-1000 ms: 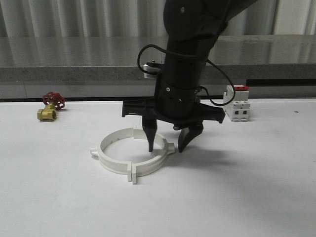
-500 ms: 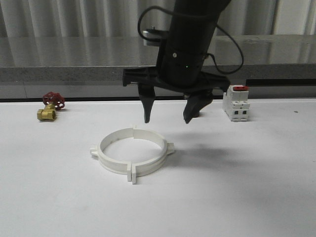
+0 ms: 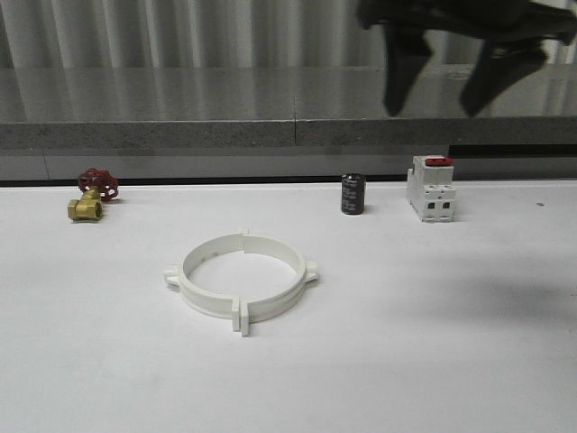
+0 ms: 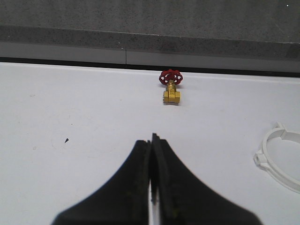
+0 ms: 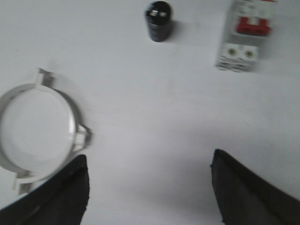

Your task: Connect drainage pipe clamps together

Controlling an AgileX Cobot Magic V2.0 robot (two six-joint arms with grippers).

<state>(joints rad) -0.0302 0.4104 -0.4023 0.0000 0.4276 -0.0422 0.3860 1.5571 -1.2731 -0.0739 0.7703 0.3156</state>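
Clamps joined as a ring, both claws empty.
The right claw (image 3: 431, 90) hangs spread wide, high at 1 o'clock of the clamps (image 3: 242, 281) on the counter (image 3: 433, 343); the left claw (image 4: 153, 145) is pressed closed, gripping nothing.

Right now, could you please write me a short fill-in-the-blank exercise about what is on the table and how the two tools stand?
1. The two white clamp halves lie on the table together forming a ____.
2. The handwheel on the brass valve is coloured ____.
3. The small black cylinder stands between the ring and the white breaker, whose switch is ____.
4. The right tool hangs above the table with its jaws ____, while the left tool is shut.

Missing words: ring; red; red; open
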